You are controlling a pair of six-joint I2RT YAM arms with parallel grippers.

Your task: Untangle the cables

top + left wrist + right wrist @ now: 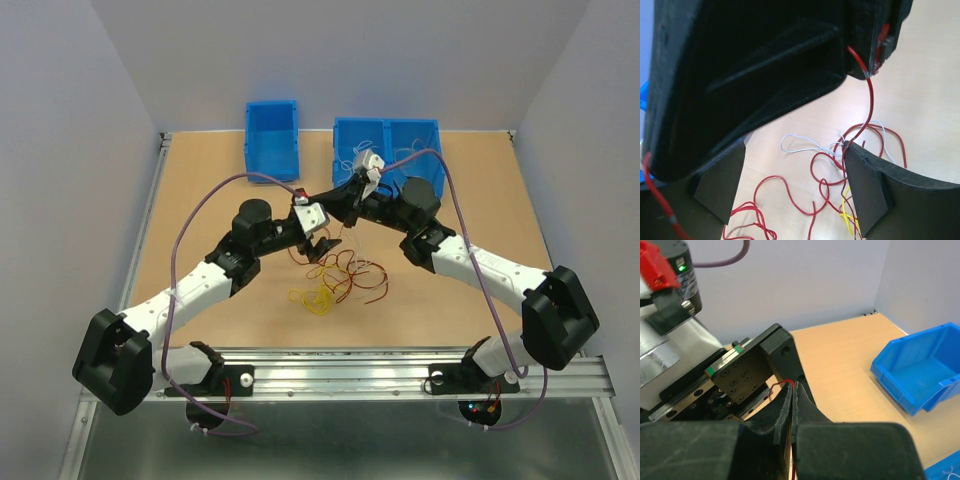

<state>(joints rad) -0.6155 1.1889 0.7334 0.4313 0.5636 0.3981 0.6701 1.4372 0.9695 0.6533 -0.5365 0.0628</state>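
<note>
Cables, limp and light, lay clumped mid-table, your right gripper pinched shut on one red strand while your left gripper hung open above them, where a loose end looked your safest hold.

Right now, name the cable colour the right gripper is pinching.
The red cable: the right gripper is shut on it; the yellow cable and white cable lie on the table.

Wooden table, single blue bin, two adjoining blue bins at back
</note>
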